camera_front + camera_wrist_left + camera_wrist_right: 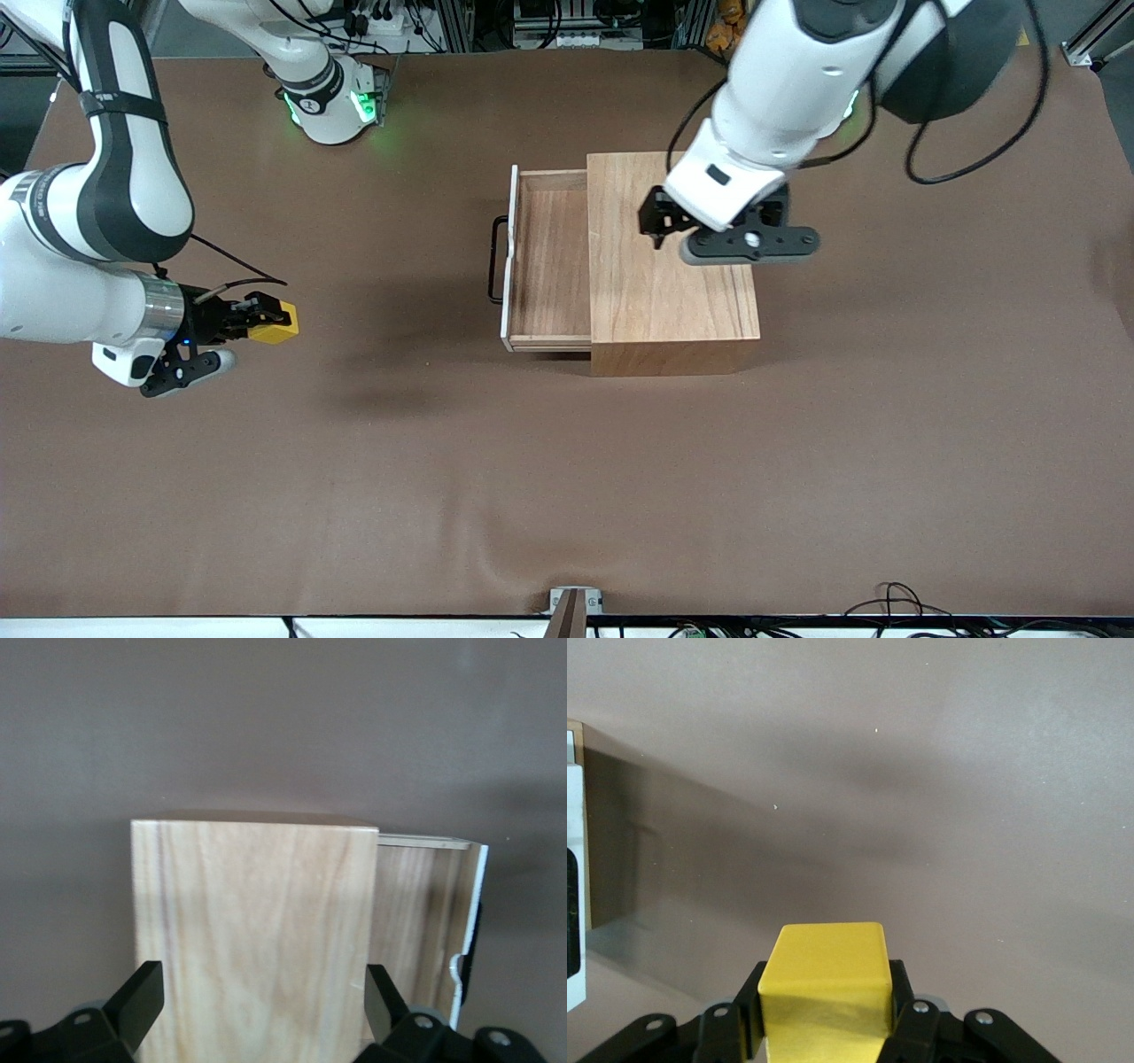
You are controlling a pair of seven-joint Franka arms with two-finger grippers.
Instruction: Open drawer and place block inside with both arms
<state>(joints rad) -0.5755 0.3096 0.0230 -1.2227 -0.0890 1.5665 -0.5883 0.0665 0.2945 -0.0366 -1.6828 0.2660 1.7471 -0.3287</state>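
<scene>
The drawer [549, 266] stands pulled out of the wooden box [673, 266] toward the right arm's end of the counter [567, 478], its tray open from above. Between the right gripper [266, 323], whose fingers [908, 1010] clamp the yellow block [275, 330], and the drawer's white front panel [509, 257] with its black wire handle [496, 261] lies bare counter. The left gripper [660, 226] hangs over the box top, fingers [137, 1001] spread, beside the tray.
</scene>
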